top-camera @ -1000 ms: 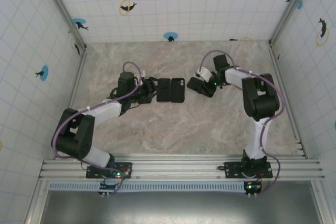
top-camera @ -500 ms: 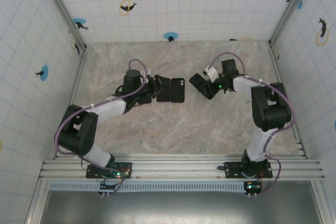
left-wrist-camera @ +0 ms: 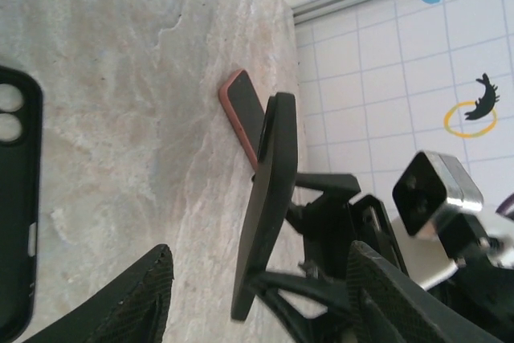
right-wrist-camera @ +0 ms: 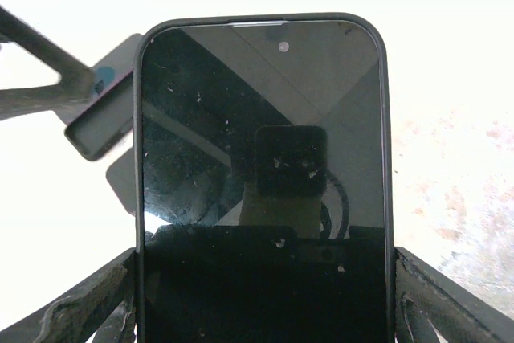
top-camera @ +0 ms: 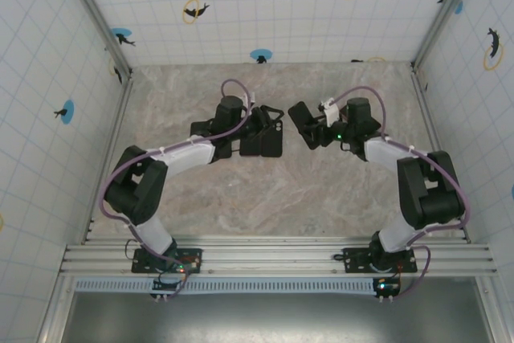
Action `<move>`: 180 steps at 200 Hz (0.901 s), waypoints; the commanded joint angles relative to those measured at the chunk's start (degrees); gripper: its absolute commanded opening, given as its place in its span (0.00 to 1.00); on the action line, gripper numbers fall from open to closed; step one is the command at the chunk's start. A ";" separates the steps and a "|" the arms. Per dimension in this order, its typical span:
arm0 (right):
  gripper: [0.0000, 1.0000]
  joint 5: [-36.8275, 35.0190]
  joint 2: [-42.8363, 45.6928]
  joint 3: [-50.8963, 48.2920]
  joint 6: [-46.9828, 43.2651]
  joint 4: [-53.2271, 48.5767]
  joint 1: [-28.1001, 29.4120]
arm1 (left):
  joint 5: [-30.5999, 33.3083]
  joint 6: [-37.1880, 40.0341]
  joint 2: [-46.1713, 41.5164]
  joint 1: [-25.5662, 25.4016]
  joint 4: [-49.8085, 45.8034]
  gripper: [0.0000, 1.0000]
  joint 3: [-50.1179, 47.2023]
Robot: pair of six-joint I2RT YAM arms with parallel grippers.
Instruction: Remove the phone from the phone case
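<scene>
the phone (right-wrist-camera: pixel 261 158) is clamped at its lower end by the right gripper (right-wrist-camera: pixel 261 295), screen turned to the wrist, long axis pointed away from the fingers. the left gripper's (left-wrist-camera: pixel 261 279) fingers are apart, with nothing in their grip.

The top view is seen evenly and brightly lit from above, soft faint shadows being thrown beneath the arms onto the marbled table (top-camera: pixel 321 190), and sharpness is held right out to the corners. Over at the right wrist, the background is blown out to near white, while dust specks and dim reflections are picked up on the dark glass of the phone (right-wrist-camera: pixel 261 158). At the left wrist, the tabletop is well exposed, but the fingers (left-wrist-camera: pixel 120 299) are left as dark, little-detailed shapes.
</scene>
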State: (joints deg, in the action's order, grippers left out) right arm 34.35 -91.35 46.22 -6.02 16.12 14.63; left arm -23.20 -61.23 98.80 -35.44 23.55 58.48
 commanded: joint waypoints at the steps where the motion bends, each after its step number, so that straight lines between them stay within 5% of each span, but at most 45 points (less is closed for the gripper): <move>1: 0.56 1.25 3.47 -1.04 2.60 6.30 1.50 | 2.73 2.59 1.54 -1.39 -2.15 0.56 3.35; 57: 0.56 2.04 5.19 -2.51 4.76 7.34 3.85 | 4.92 5.30 3.54 -3.30 -5.53 0.45 6.61; 149: 0.57 2.64 6.71 -3.13 6.13 7.29 5.15 | 5.27 6.56 3.38 -4.65 -7.43 0.09 8.67; 180: 0.72 2.88 6.93 -3.62 6.39 7.82 5.13 | 5.38 6.92 2.37 -4.68 -7.97 0.04 8.76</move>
State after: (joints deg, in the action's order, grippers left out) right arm 34.74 -87.13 43.44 -0.16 19.03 19.40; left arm -18.15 -55.44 102.10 -39.62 16.21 65.54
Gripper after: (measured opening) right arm 0.762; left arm 0.130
